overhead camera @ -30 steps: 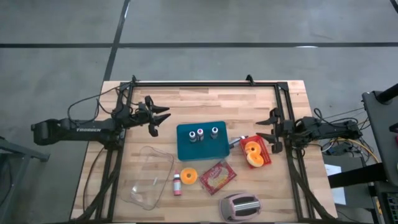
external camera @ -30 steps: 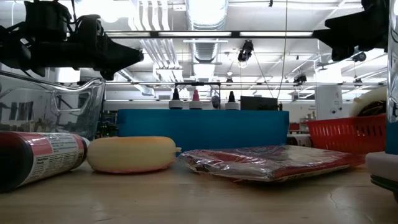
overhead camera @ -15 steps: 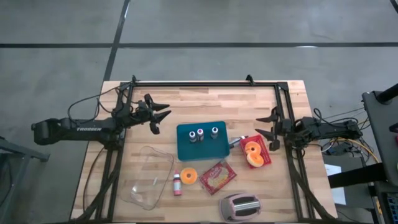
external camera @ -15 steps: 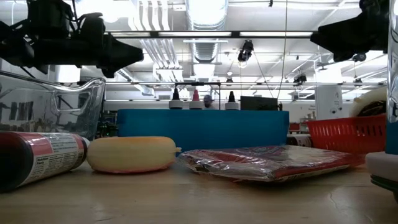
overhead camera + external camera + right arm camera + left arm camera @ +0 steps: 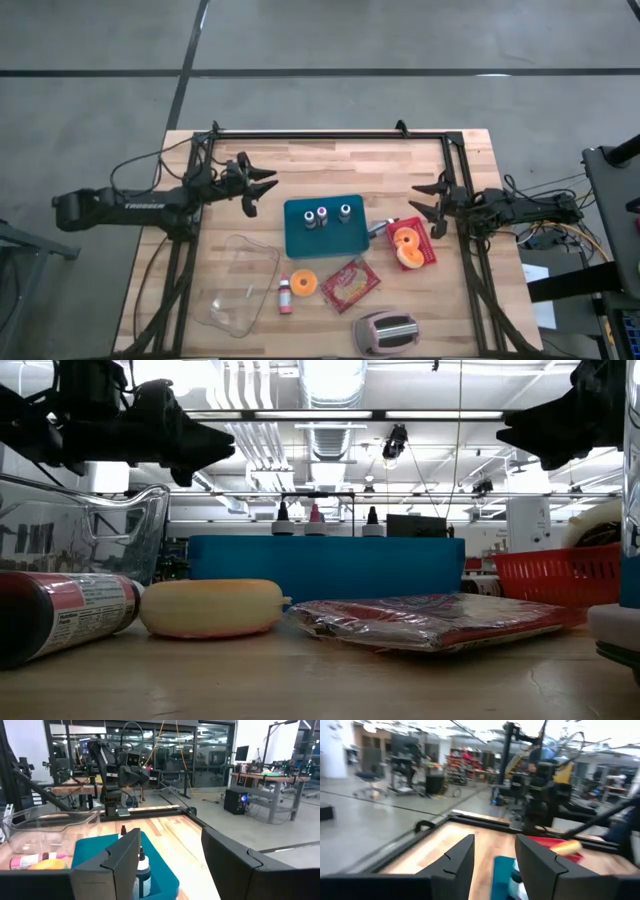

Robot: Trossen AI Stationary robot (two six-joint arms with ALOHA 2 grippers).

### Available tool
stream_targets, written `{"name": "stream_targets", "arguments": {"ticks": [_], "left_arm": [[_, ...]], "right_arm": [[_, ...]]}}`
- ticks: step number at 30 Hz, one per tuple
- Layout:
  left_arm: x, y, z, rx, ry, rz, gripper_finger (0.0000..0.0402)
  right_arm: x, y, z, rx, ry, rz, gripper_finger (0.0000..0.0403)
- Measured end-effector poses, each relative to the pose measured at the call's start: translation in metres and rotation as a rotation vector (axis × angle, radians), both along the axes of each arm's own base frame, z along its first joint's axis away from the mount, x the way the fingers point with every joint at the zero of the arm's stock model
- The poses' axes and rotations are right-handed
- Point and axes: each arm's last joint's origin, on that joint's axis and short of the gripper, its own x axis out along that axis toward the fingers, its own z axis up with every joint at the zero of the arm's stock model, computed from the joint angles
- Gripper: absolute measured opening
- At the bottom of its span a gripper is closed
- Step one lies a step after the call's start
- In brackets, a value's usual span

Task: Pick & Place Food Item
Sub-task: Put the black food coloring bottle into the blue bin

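An orange round food item (image 5: 304, 283) and a wrapped snack packet (image 5: 349, 284) lie flat on the wooden table (image 5: 330, 160), near its front. A red basket (image 5: 428, 247) holds orange-yellow food pieces (image 5: 405, 246). My left gripper (image 5: 265, 192) hovers open above the table's left side, pointing level toward the teal tray (image 5: 325, 237); nothing is between its fingers (image 5: 462, 857). My right gripper (image 5: 422, 205) hovers open at the right, just beyond the basket's far end, with nothing between its fingers (image 5: 125, 855).
The teal tray carries three small bottles (image 5: 322, 216) at the table's middle. A clear glass dish (image 5: 240, 283) sits at the near left, with a small pink bottle (image 5: 285, 295) lying beside it. A toaster (image 5: 386, 333) stands at the near edge. Black frame rails (image 5: 330, 135) border the table.
My right gripper has turned a little at the wrist while staying in place. Nothing on the table has moved.
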Motion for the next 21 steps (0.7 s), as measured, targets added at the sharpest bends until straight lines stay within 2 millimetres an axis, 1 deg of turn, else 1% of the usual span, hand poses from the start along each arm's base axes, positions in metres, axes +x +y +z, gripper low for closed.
{"name": "stream_targets", "arguments": {"ticks": [3,7,12,21], "left_arm": [[0.004,0.000,0.002,-0.034,0.007,-0.032,0.0147],[0.007,-0.001,0.003,-0.036,0.018,-0.081,0.0147],[0.010,0.000,0.007,-0.043,0.009,-0.083,0.0147],[0.014,-0.003,0.013,-0.090,-0.015,-0.148,0.0147]], "right_arm": [[0.000,0.000,-0.001,-0.002,0.009,0.000,0.0205],[0.000,0.000,-0.002,-0.007,0.020,-0.004,0.0205],[0.000,0.000,-0.002,-0.003,0.019,-0.003,0.0205],[0.000,0.000,-0.002,0.003,0.024,-0.003,0.0205]]}}
